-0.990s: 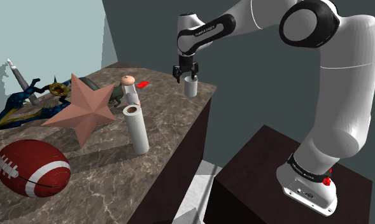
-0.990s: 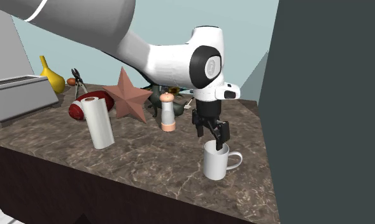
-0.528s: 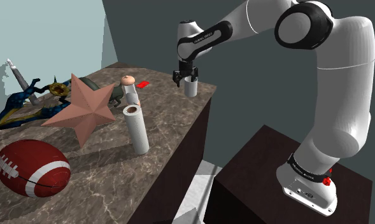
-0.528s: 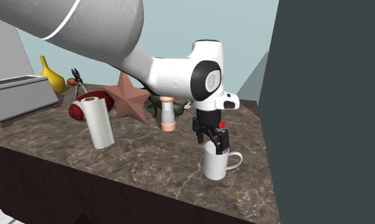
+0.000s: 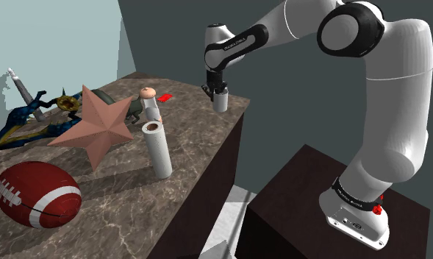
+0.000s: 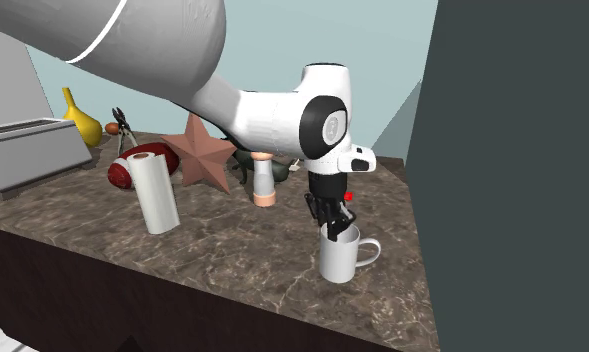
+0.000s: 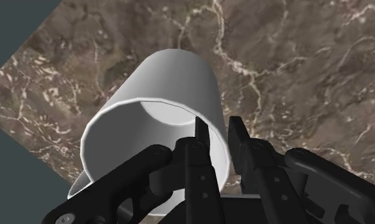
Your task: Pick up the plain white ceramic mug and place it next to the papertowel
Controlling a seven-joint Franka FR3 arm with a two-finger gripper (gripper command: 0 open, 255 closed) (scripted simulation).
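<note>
Wrist view: end effector [image 7: 218, 130] is pinched narrow on the mug [image 7: 173, 83] wall, one finger inside the rim, one outside. So we're at the grasp step, imo. Mug sits on the desk [image 6: 232, 255] near its edge, well apart from the paper towel roll [image 6: 154, 192]. Next: lift straight up w/o tipping, then carry over beside the roll. Vs 1 s ago we've dropped onto the rim & closed up; mug hasn't budged.

The marble counter [image 5: 126, 210] carries an upright brown star [image 5: 97, 129]. In the shoulder view, a red football [image 5: 37, 193] lies nearer, left of the star. In the second exterior view, a shaker [image 6: 265, 180] stands right of the star, and a toaster [image 6: 27, 150] sits far left.
</note>
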